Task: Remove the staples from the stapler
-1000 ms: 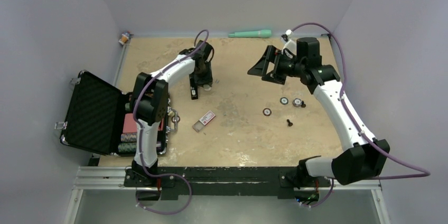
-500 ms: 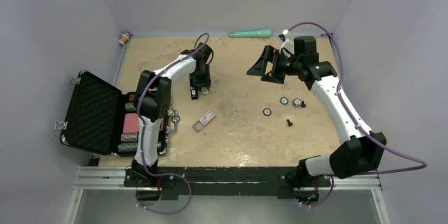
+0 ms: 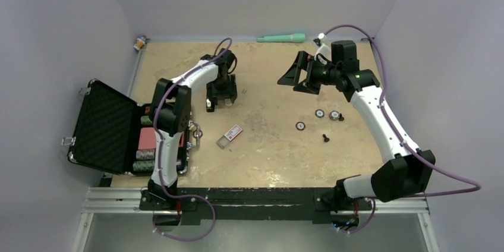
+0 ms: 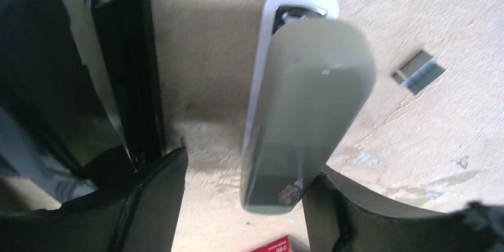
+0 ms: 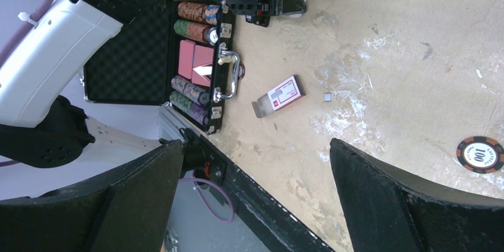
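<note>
I see bare table [image 3: 267,79] across the middle, room to pass; the left gripper [image 3: 219,102] hangs low at its left end. Nearer me: clear box [image 3: 230,135] left of centre, chips [image 3: 319,113] and black peg [image 3: 325,138] right, open case [image 3: 113,127] far left.

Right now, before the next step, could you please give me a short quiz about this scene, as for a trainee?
1. Fill in: the lid of the black case at the table's left edge is ___.
2. True or false: the right gripper is shut on something.
3. Where do the staples lie?
A) inside the black case
B) on the table, beside the left gripper and not touching it
C) between the right gripper's fingers

Key: 1 open; 2 false; 3 B.
</note>
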